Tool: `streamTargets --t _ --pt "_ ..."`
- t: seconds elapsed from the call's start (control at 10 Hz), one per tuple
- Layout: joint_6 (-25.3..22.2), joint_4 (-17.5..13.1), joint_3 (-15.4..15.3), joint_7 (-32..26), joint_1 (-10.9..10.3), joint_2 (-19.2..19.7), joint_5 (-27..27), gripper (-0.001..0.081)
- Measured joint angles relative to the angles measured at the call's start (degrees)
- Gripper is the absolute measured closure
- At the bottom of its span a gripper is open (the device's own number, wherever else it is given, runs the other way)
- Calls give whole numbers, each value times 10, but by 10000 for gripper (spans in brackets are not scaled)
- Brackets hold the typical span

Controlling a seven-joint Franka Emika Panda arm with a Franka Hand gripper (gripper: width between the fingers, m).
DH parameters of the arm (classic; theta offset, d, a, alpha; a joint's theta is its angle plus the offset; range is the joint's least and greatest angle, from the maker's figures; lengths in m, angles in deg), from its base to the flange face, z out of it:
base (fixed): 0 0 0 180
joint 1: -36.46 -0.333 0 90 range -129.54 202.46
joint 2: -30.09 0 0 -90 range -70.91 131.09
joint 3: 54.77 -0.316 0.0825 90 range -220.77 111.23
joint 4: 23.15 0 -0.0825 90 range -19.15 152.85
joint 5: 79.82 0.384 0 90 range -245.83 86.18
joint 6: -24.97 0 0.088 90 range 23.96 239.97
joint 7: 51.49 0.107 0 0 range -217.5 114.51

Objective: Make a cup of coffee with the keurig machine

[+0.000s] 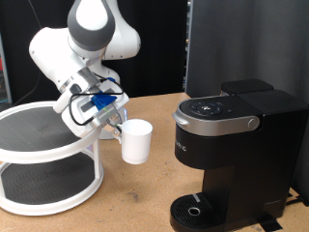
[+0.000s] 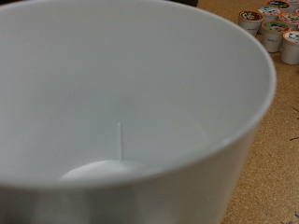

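The cup [image 1: 136, 142] is a plain white mug, upright just left of the middle in the exterior view, beside the white round shelf. My gripper [image 1: 116, 123] is at the left side of its rim, and its fingers look closed on the rim. In the wrist view the cup's white inside [image 2: 121, 103] fills nearly the whole picture and my fingers do not show. The keurig machine [image 1: 237, 145] is a black box on the exterior view's right. Its lid is down and its silver-grey handle [image 1: 220, 123] faces front. Its round drip tray [image 1: 198, 209] is bare.
A white two-tier round shelf [image 1: 43, 155] stands at the exterior view's left, close to the cup and arm. Several coffee pods [image 2: 272, 22] lie on the cork-brown table [image 1: 145, 193] in the wrist view. A black panel stands behind the machine.
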Motion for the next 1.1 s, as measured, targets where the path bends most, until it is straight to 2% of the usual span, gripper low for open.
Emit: streamTargets --t 0.2,0.8,1.1 --pt "3 -2 -6 -15 -1 13 18 734" --pt "33 -5 -32 -16 -1 47 22 734" --pt "47 -14 -47 -36 -5 72 63 734"
